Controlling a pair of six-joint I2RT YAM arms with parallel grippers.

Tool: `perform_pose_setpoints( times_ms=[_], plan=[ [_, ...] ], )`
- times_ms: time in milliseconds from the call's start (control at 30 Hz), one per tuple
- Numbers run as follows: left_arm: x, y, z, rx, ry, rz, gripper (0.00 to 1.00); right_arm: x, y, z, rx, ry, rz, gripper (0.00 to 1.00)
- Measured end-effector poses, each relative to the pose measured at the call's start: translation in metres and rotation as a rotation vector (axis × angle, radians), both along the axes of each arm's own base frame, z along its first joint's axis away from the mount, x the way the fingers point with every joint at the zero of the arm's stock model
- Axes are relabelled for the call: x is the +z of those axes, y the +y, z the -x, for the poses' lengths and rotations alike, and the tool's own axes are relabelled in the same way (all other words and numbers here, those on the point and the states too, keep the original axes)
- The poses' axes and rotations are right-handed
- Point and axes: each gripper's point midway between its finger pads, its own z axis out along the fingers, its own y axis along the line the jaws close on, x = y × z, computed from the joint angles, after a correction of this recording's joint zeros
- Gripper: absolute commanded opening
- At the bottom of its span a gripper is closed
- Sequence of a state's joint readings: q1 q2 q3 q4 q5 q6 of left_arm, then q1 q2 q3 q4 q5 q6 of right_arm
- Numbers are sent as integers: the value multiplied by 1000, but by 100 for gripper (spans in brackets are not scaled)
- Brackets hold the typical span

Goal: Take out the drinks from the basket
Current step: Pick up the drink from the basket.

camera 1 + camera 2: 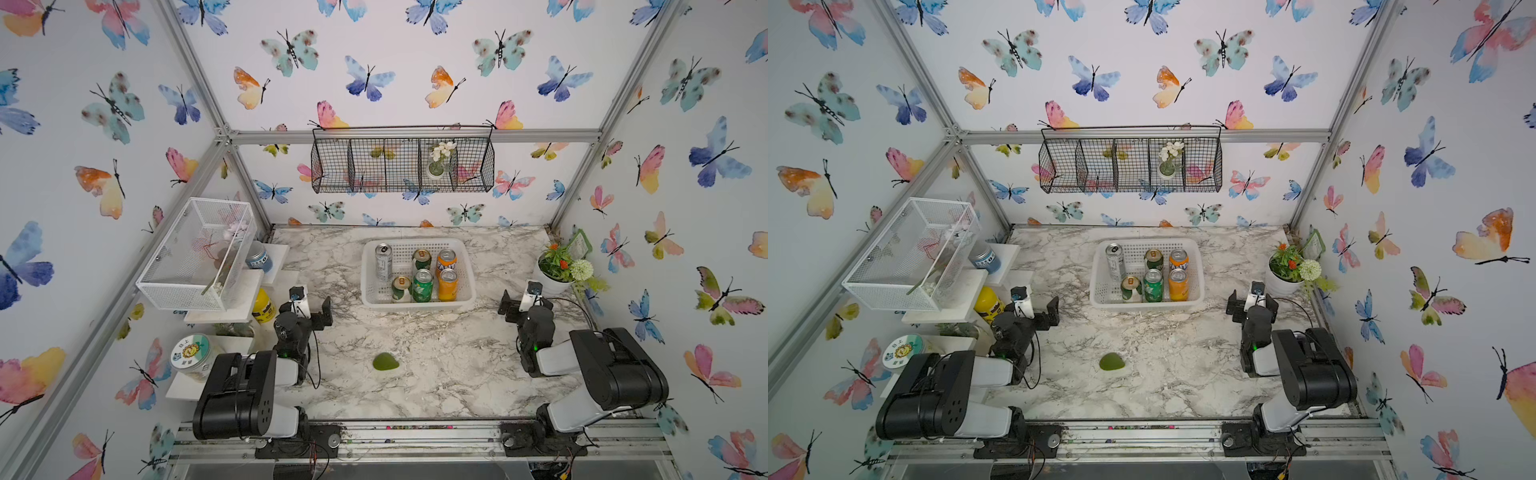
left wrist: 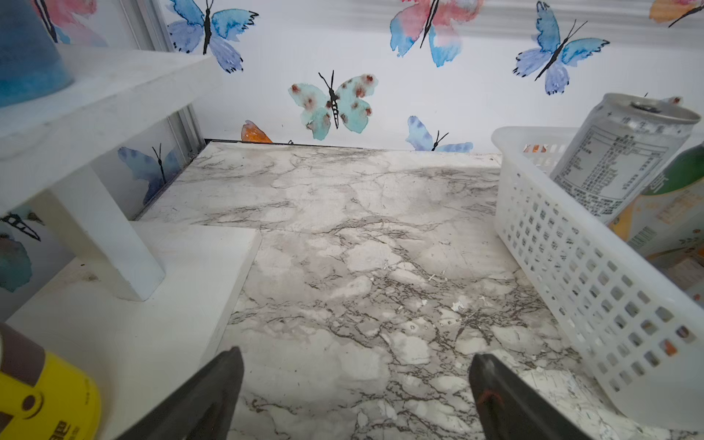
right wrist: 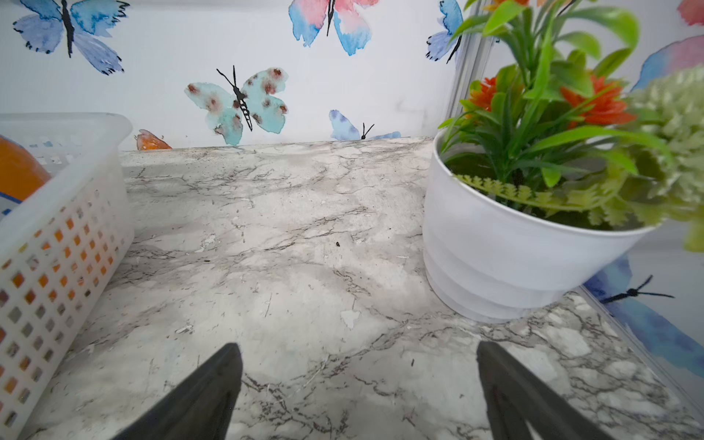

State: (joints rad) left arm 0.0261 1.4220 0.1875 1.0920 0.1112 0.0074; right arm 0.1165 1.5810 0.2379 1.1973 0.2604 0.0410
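The left end effector and right end effector gape empty either side of the basket. Its standing silver can sits nearer the left, the orange cans nearer the right.

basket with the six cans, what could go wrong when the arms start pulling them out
1. The bright green can stands close between its neighbours, so jaws pushing in could knock one over.
2. The tall silver can looks easy to tip.
3. The right gripper, open, sits close to the potted plant; a wide swing might brush it.
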Motion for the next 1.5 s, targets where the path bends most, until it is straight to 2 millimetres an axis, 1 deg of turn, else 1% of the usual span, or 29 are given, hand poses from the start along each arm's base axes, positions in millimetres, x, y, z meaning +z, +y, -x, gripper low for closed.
perform_pose_setpoints(
  times_ms=[1000, 1067, 1100, 1167, 1233, 1300, 1400, 1500],
  plan=[
    [0, 0, 0, 1, -1, 1, 99, 0, 0, 0, 0, 2, 0, 99],
    [2, 0, -2, 3, 20, 5, 99, 0, 0, 0, 0, 2, 1, 99],
    [5, 1, -7, 4, 28, 7, 99, 1, 0, 0, 0, 2, 1, 99],
    [25, 1, -21, 4, 14, 8, 99, 1, 0, -2, -1, 11, 2, 99],
    [43, 1, -31, 3, -12, 7, 99, 6, 1, -10, -1, 27, 3, 99],
    [55, 1, -33, 4, -25, 7, 99, 16, 2, -23, -4, 38, 2, 99],
    [60, 3, -29, 15, -21, 16, 99, 39, 2, -40, -20, 32, -9, 99],
    [67, 3, -27, 21, -25, 35, 99, 51, -2, -43, -50, 29, -26, 99]
  ],
)
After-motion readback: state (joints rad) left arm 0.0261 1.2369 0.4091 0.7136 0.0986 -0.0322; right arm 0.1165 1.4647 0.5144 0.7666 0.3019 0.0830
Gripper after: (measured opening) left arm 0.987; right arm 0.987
